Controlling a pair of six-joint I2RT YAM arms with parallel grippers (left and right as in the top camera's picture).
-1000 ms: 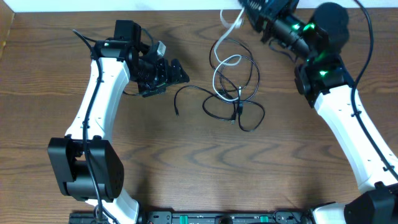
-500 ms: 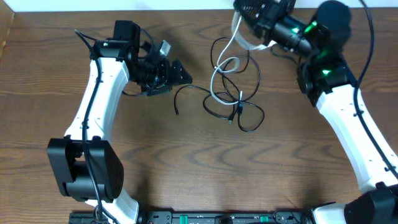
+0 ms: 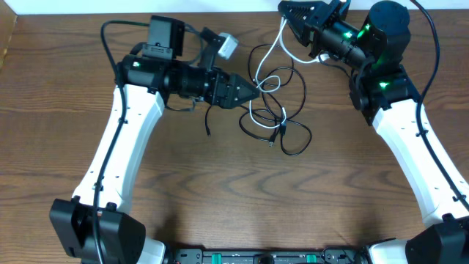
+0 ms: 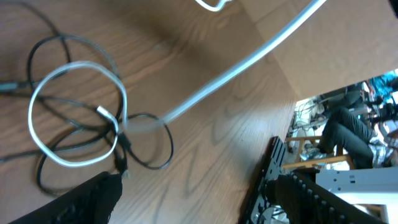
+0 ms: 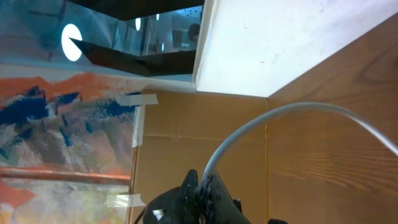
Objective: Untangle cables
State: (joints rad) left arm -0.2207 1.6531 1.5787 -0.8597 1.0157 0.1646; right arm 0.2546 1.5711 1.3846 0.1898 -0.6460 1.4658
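Overhead, the black cables (image 3: 293,136) lay tangled in the middle of the table (image 3: 183,191). The white cable (image 3: 272,53) looped through them and rose to the right gripper (image 3: 291,15) at the far edge. The right wrist view showed its jaws pinched tight on that cable. The left wrist view showed the left gripper (image 4: 186,196) spread wide, holding nothing, at the tangle's left edge. A second before, it had hung well left of the cables, and the right gripper had kept its grip.
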